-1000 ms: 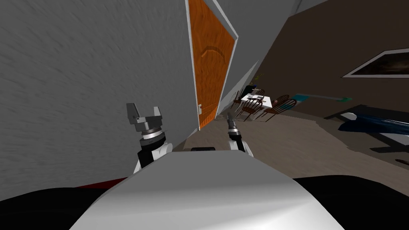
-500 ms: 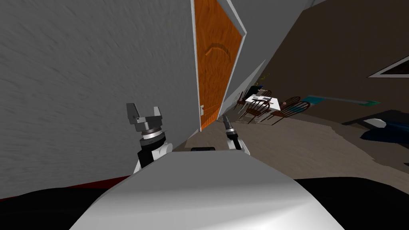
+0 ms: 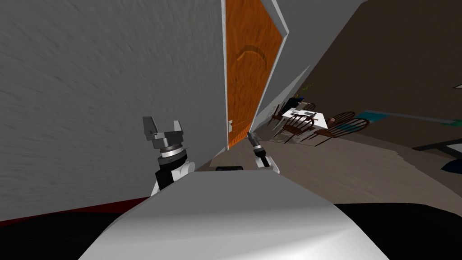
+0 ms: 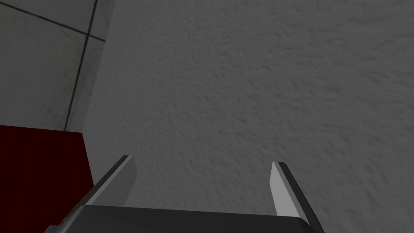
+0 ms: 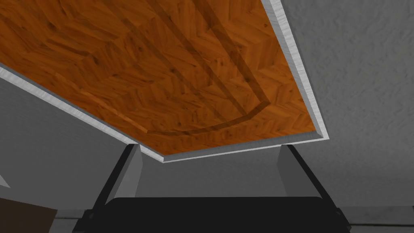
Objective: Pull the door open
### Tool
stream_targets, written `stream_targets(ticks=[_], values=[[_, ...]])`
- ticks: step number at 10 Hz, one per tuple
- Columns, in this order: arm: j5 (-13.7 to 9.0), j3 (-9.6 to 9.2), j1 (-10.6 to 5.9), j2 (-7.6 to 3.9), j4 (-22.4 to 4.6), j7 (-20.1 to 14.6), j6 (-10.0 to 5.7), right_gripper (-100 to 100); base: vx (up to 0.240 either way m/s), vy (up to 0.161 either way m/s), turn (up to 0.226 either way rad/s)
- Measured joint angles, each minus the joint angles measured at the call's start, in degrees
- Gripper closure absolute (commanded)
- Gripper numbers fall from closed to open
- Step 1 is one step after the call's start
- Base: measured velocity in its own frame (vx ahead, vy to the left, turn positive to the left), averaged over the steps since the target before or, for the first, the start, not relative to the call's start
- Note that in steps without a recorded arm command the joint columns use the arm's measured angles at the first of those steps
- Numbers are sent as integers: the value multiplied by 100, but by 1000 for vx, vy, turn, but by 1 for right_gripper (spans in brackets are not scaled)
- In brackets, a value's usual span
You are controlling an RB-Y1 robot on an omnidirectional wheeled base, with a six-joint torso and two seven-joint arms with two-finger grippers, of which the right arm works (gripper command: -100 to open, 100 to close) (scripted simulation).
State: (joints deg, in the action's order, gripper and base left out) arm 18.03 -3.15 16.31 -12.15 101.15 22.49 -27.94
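Observation:
An orange wooden door [image 3: 247,76] with an arched groove stands in a light grey frame [image 3: 224,90] ahead of me, and it looks flush with that frame. A small white handle [image 3: 230,125] sits low on its left edge. My right gripper [image 3: 251,136] points at the door's lower part, a short way off and touching nothing. In the right wrist view the door [image 5: 161,73] and its frame corner lie beyond the open right gripper [image 5: 210,170], with nothing between its fingers. My left gripper [image 3: 163,126] is held up beside the grey wall, open and empty [image 4: 204,182].
A textured grey wall [image 3: 90,90] runs close along my left. A dark red strip [image 3: 67,212] lies at its foot. Right of the door, farther off, a white table [image 3: 303,117] stands among dark wooden chairs [image 3: 340,126] on brown floor [image 3: 361,171].
My view has swung: the door, table and chairs slid right in the picture, and the framed picture at far right left it. My right gripper moved slightly left towards the door. The left arm has not moved.

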Motion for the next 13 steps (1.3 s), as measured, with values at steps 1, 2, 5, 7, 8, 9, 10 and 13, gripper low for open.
stream_targets(ticks=[1,2,5,7,8,9,10,13], values=[[92,-31,-81,-48,-161,110,-15,-100,89,5,76],[172,-47,-160,-112,-339,213,-55,-100,104,-2,103],[438,-141,-384,-257,-768,527,-95,-100,102,-2,85],[600,-185,-552,-350,-1105,729,-163,-100,95,-10,91],[684,-209,-639,-364,-1304,854,-215,-100,124,-20,136],[804,-259,-697,-447,-1427,980,-218,-100,144,-34,93],[899,-295,-788,-524,-1569,1080,-210,-100,112,-23,86],[1104,-356,-960,-639,-1943,1333,-279,-100,99,-6,67]])
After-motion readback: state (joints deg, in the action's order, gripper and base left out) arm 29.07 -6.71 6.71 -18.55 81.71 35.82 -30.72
